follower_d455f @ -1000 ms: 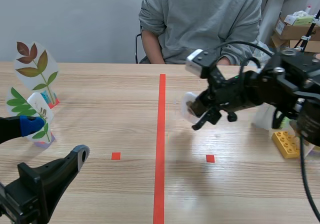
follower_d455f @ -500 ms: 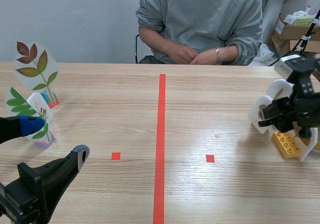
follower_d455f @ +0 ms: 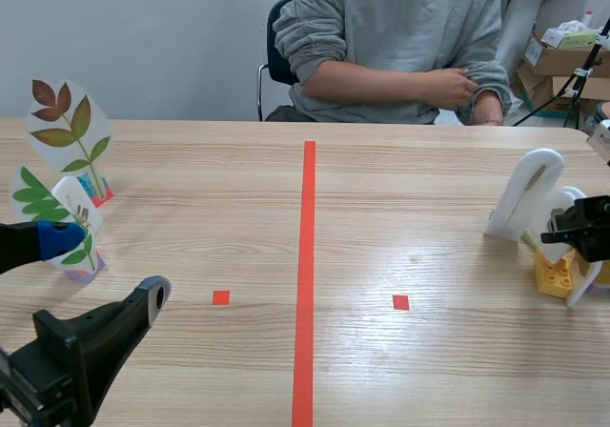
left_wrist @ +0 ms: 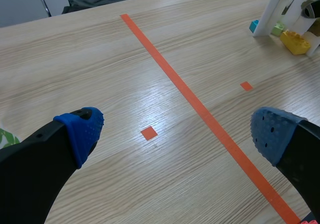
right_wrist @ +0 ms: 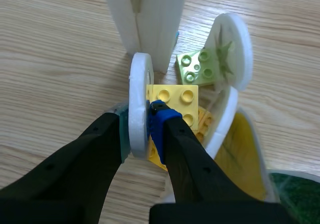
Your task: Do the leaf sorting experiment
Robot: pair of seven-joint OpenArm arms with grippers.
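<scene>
Leaf card (right_wrist: 138, 99), white and rounded and seen edge-on, stands upright against one side of the yellow brick (right_wrist: 184, 100). It is pinched between the two pads of the right gripper (right_wrist: 141, 126), whose fingers are drawn in narrowly, one on each face of the card.

Ahead of the gripper, just past the yellow brick, is a light green brick (right_wrist: 197, 68). It carries a round card (right_wrist: 235, 44) with a pale green leaf. Beside the green brick and just beyond the yellow brick stands a tall white card (right_wrist: 150, 19), upright. On the side of the yellow brick away from the held card, a card with a yellow leaf (right_wrist: 245, 154) curves close alongside it.

In the scene view, this group sits near the right-hand end of the wooden table (follower_d455f: 400, 208).

The left gripper (follower_d455f: 105, 267) is well apart from the yellow brick, at the opposite end of the table. Its fingers are spread wide with nothing between them, and bare wood shows under them.

Near the left gripper, equally far from the yellow brick, stand three more cards. One is a brown and green leaf card (follower_d455f: 67, 127). Another is a green frond card (follower_d455f: 43, 203), just beside the gripper's blue pad.

A person in a grey top (follower_d455f: 400, 27) sits across the table with forearms folded. Cardboard boxes (follower_d455f: 562, 55) are stacked behind, beyond the yellow brick's end of the table.
</scene>
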